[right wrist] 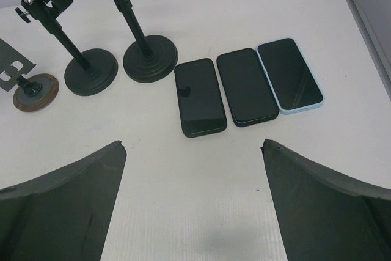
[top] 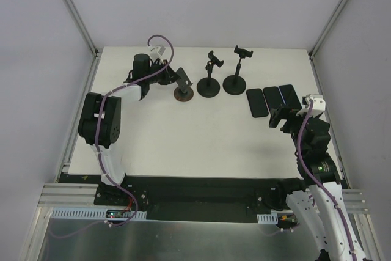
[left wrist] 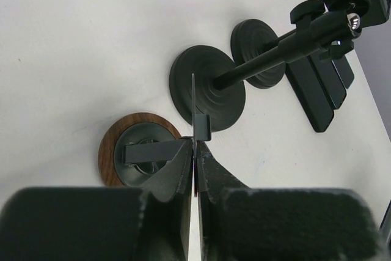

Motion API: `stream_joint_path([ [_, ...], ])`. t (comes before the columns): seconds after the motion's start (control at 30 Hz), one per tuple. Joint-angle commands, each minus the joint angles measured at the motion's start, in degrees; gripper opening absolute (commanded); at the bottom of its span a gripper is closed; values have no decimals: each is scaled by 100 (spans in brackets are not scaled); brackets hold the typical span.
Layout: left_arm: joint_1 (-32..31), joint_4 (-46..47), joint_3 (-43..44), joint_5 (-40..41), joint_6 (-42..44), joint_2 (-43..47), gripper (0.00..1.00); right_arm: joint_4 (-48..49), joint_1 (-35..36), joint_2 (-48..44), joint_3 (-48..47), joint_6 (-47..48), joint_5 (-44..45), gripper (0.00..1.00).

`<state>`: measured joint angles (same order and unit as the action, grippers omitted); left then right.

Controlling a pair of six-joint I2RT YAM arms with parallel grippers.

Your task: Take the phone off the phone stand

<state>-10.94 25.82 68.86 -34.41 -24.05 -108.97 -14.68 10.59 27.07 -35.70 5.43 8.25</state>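
Honestly, left gripper was pinched shut on the thin plate of the wooden-base stand at 11 o'clock, right gripper gaped empty near three phones lying at 3 o'clock, so tugging could've toppled that stand.

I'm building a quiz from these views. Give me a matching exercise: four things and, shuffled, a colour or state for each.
1 left gripper
2 right gripper
3 rightmost phone
4 leftmost stand

a brown-rimmed base
b light blue edge
c open
d shut on a thin plate

Pairs: 1-d, 2-c, 3-b, 4-a
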Motion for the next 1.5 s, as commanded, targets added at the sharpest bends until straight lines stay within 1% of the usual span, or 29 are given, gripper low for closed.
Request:
stream_joint_path([
  [0.0,-119,292,321,-224,-56,-46,7,308,-13,44,-68,55,-60,96],
  [0.1,-119,283,417,-215,14,-89,12,290,-13,61,-68,63,-96,96],
  [0.2,-119,187,497,-241,85,-133,29,281,-13,53,-103,46,-104,96],
  [0.23,-119,169,479,-233,102,-116,39,246,-13,53,-121,46,-87,96],
  [0.33,-119,90,357,-127,190,33,51,167,-13,18,-191,55,-8,96],
  [0.37,-110,55,321,-66,208,94,61,150,-22,0,-209,63,18,96],
  [0.43,-93,-77,208,109,313,358,70,80,-13,-53,-288,55,88,96],
  [0.47,-93,-173,172,189,366,463,79,70,-13,-79,-314,46,124,96],
  [0.57,-66,-551,-47,601,577,1008,92,-26,-13,-211,-402,46,264,96],
  [0.6,-58,-639,-109,733,656,1348,99,-44,-13,-289,-420,63,326,96],
  [0.67,-57,-1087,-302,1119,700,1719,99,-132,-13,-412,-455,37,598,96],
  [0.7,-49,-1193,-390,1208,709,2130,99,-132,-13,-544,-429,-24,747,96],
  [0.77,-49,-1273,-855,1471,665,2632,99,-123,-13,-711,-342,-68,1212,96],
  [0.8,-49,-1299,-1039,1586,639,3192,99,-106,-13,-851,-315,-77,1388,96],
  [0.83,-49,-1343,-1407,1743,621,3493,99,-106,-22,-931,-288,-95,1703,96],
  [0.87,-49,-1595,-1558,2050,604,3810,99,-88,-13,-992,-271,-95,1819,96],
  [0.9,-40,-1755,-1708,2253,604,4457,99,-88,-13,-1098,-262,-86,1925,96],
  [0.97,-49,-2167,-2103,2692,586,5136,99,-36,-22,-1186,-244,36,2022,96],
  [1.0,-49,-2543,-2227,3129,560,5827,99,-9,-13,-1213,-244,63,2049,96],
  [1.07,-49,-2854,-2604,3414,568,6560,99,17,-13,-1222,-244,133,2119,96],
  [1.1,-49,-3142,-2719,3685,595,7251,99,44,-22,-1222,-244,160,2145,96],
  [1.17,-49,-3407,-3009,3819,630,7932,99,105,-22,-1222,-183,256,2181,96],
  [1.2,-57,-3513,-3097,3845,700,8570,99,131,-22,-1213,-139,318,2181,96],
  [1.27,-57,-3707,-3352,3881,701,9162,99,202,-13,-1230,37,397,2242,96],
  [1.3,-49,-3760,-3440,3916,709,9696,99,219,-22,-1239,89,415,2286,96],
  [1.37,-49,-3874,-3686,3899,753,10165,99,272,-13,-1248,256,502,2295,96],
  [1.4,-49,-3892,-3756,3933,831,10585,99,290,-4,-1265,309,520,2295,96],
  [1.43,-49,-3970,-3888,3925,858,10772,99,325,-4,-1283,353,529,2312,96],
  [1.47,-49,-4023,-3932,3960,867,11139,99,369,-4,-1301,467,520,2330,96],
])
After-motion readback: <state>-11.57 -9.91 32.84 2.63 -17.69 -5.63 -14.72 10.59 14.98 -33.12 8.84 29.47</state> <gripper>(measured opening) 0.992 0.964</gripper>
